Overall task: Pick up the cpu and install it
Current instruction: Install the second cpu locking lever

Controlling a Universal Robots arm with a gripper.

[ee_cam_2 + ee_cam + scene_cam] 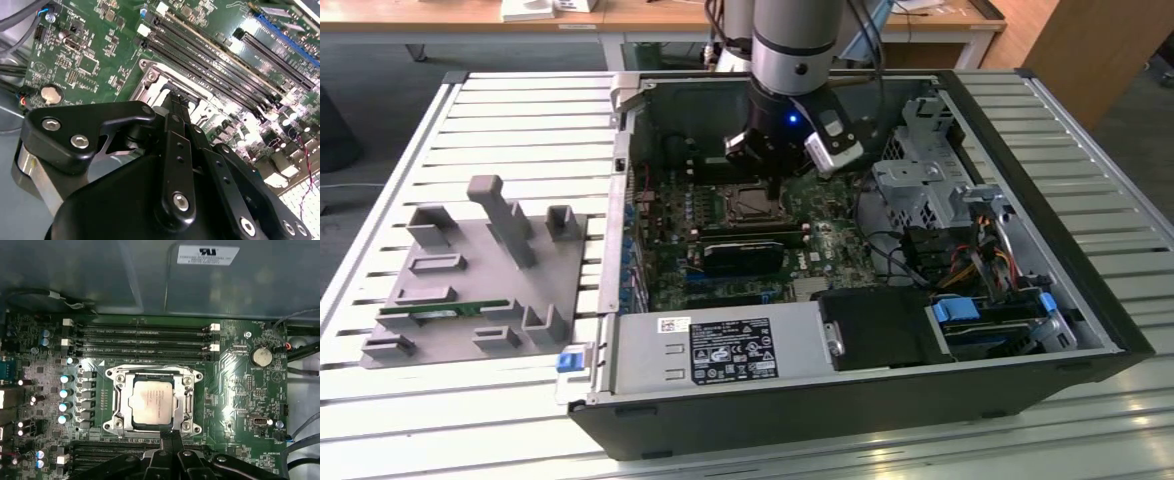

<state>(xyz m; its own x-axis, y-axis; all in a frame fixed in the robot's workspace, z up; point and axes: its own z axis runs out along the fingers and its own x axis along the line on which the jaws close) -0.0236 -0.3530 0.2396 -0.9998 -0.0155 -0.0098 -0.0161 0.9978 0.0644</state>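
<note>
One cpu (pixel 151 401), a flat square chip with a dull silver metal top, lies in the one metal-framed socket (pixel 116 400) on the green motherboard (pixel 235 390). In the first wrist view the black gripper (pixel 170 436) reaches the socket frame's edge just beside the chip, its fingers (pixel 165 440) drawn close together with nothing between them. Long black memory slots (pixel 145 337) run on both sides of the socket. In the exterior view the arm stands inside one open computer case (pixel 1067 300) on a slatted metal worktop (pixel 520 130), with one grey plastic holder (pixel 480 270) well apart.
</note>
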